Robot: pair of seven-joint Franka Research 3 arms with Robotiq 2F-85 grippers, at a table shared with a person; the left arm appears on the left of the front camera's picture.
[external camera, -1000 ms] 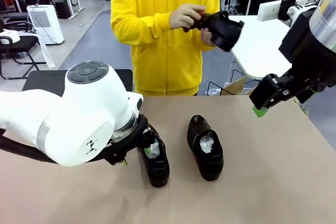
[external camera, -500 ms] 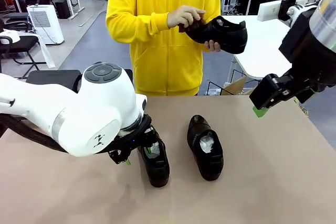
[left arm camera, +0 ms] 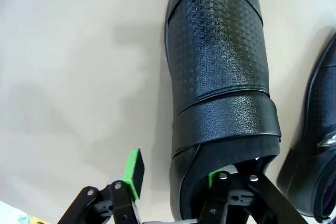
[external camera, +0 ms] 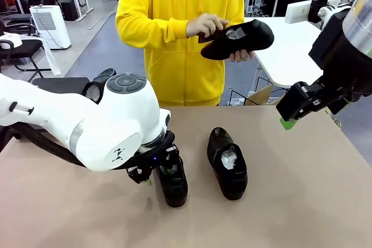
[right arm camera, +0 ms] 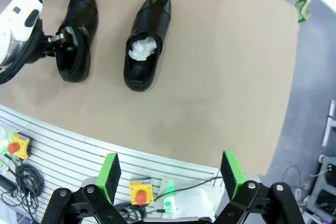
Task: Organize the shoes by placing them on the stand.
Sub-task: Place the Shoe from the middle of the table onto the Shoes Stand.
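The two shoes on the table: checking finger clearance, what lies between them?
Nothing but bare table between the left shoe and the right shoe; the front and right wrist views show it.

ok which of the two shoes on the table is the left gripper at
The shoe on the robot's left: the left gripper straddles its heel rim, one finger inside. The other shoe lies apart, white paper showing.
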